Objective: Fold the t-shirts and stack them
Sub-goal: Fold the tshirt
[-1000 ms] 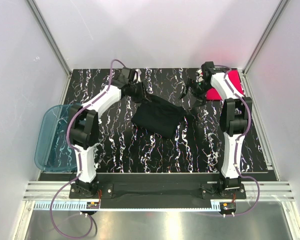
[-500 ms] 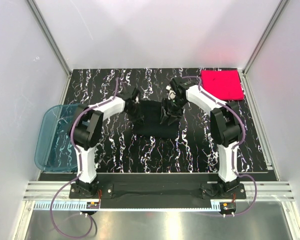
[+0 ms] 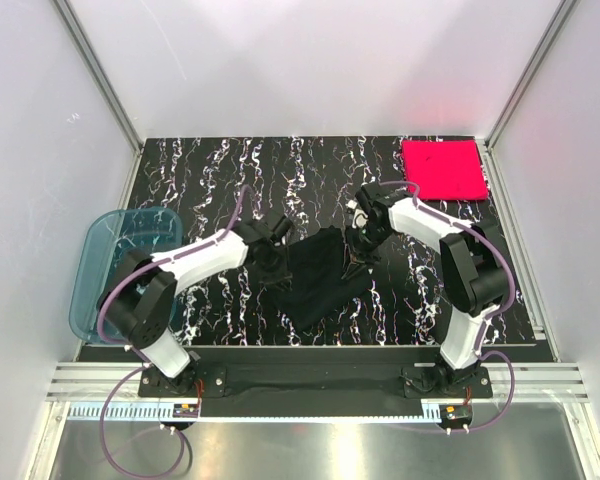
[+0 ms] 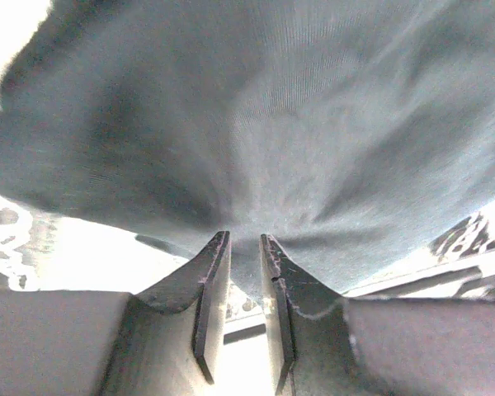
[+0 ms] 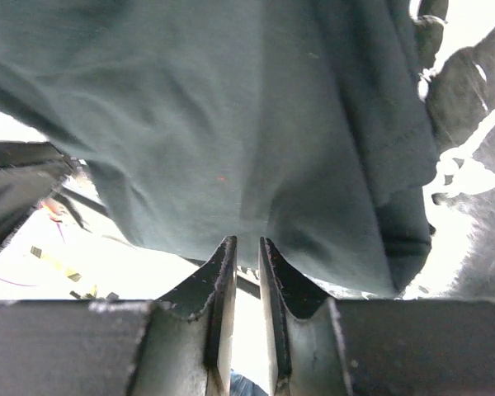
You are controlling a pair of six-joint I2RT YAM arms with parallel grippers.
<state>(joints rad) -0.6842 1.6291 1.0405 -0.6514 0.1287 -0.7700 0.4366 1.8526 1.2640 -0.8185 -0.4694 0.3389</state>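
The left gripper (image 3: pixel 273 262) and the right gripper (image 3: pixel 363 248) are both empty, just over the black shirt (image 3: pixel 320 280), one at either side. It sits bunched between them at the middle of the table (image 3: pixel 210 170). The pink shirt (image 3: pixel 442 168) lies folded square in the far right corner.

The worktop (image 3: pixel 200 170) lies open far-left; the black shirt (image 3: pixel 320 275) blocks the middle, the pink shirt (image 3: pixel 442 168) the far-right corner, the tub (image 3: pixel 95 262) the left edge.
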